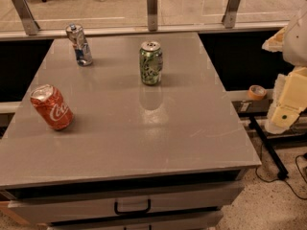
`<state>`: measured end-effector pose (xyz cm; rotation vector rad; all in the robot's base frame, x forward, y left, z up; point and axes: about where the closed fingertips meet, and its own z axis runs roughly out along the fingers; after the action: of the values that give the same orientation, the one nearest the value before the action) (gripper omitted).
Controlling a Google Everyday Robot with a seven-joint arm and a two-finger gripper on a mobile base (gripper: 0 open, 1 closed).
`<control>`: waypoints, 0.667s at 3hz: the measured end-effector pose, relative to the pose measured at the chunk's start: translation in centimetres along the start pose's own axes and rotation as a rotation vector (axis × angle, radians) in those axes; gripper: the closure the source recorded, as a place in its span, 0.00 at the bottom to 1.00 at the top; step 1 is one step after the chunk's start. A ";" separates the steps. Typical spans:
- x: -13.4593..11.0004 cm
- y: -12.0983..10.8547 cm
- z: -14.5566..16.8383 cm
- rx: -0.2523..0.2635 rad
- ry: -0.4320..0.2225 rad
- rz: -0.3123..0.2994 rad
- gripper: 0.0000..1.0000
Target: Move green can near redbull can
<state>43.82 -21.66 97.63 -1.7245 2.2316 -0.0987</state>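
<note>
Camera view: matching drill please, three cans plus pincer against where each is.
Things:
1. green can
2. redbull can
3. Coke can
4. pincer

Places:
A. off the table, at the right edge of the view
B. far left corner of the table
C. left side, nearer the front, upright
D. far middle of the table, upright

Pairs: 1-D, 2-B, 3-C, 4-A
</note>
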 end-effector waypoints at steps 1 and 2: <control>0.0 0.0 0.0 0.000 0.000 0.000 0.00; -1.8 -1.9 0.8 0.002 -0.116 0.040 0.00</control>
<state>46.16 -20.36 97.72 -1.6400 2.1793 0.0080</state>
